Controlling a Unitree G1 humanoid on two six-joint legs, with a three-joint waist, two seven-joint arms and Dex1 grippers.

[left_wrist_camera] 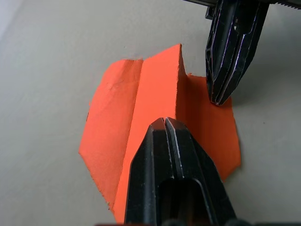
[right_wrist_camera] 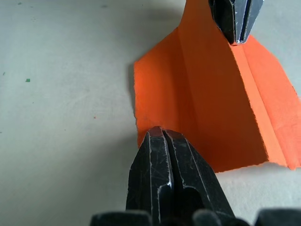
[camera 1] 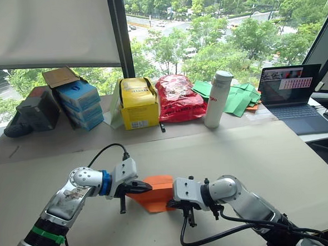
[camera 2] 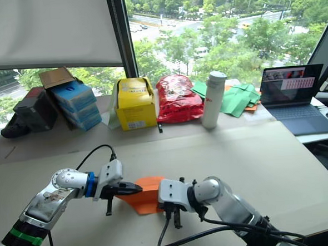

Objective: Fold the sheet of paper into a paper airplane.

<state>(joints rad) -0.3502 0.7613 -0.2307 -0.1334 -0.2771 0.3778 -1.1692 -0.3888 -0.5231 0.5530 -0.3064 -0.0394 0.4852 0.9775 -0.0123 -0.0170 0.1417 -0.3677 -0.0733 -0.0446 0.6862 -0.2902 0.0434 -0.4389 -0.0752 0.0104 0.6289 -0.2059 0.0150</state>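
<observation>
Orange sheet of paper (camera 1: 155,194) lies on the pale desk (camera 1: 255,151) at the near centre, partly folded: a wedge with a raised centre ridge and flaps spreading to either side (torn-looking edges along the wide end, seen in the wrist views). It sits directly between the two arms.

Left pincer (camera 1: 141,187) comes in from 9 o'clock of the paper, fingers clenched together, tip on or just over the paper's left part beside the ridge. In the left wrist view its closed fingers (left_wrist_camera: 173,155) lie along the ridge line; whether they pinch any paper cannot be told.

Right pincer (left_wrist_camera: 230,56) comes in from 3 o'clock, also clenched, black tip pointed down at the paper's flat flap near the edge. In the right wrist view its closed fingers (right_wrist_camera: 164,165) sit at the paper's wide edge, with the other arm's tip opposite at the narrow end.

Far edge of the desk, by the window, from 10 to 2 o'clock: dark bag (camera 1: 32,111), stack of blue boxes (camera 1: 78,104), yellow box (camera 1: 138,103), red packet (camera 1: 178,97), white bottle (camera 1: 219,98) upright, green paper pieces (camera 1: 238,99), open laptop (camera 1: 296,95) on a neighbouring surface.
</observation>
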